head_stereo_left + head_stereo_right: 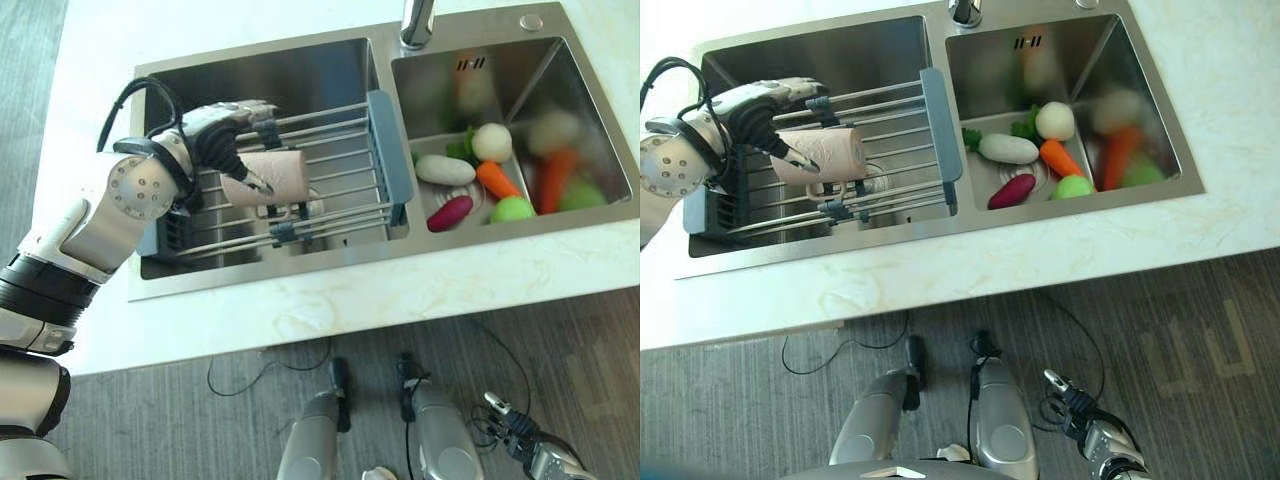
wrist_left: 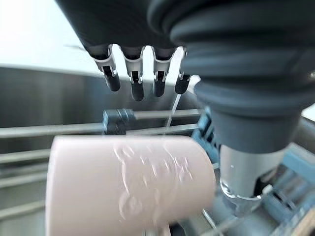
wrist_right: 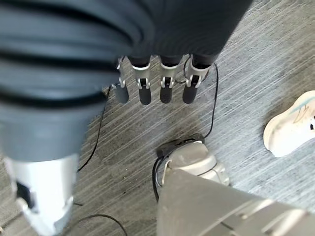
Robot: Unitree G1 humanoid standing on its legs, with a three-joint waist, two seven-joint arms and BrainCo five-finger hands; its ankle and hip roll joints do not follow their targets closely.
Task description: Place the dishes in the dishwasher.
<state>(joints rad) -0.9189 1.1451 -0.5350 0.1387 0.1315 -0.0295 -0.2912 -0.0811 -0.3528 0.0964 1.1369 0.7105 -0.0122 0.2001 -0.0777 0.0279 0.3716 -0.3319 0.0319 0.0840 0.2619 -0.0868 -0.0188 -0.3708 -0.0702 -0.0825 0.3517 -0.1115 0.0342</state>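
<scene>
Left wrist view: pale pink embossed mug point(image 2: 130, 187) lying sideways.

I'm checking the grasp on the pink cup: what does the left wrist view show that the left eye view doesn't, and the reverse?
Left wrist view: the straight fingers of the left hand stand clear above the cup, whose side bears a raised pattern. Left eye view: toy vegetables in the right basin, and the right hand low over the floor. Both: the cup lying on its side on the wire rack across the left basin.
</scene>
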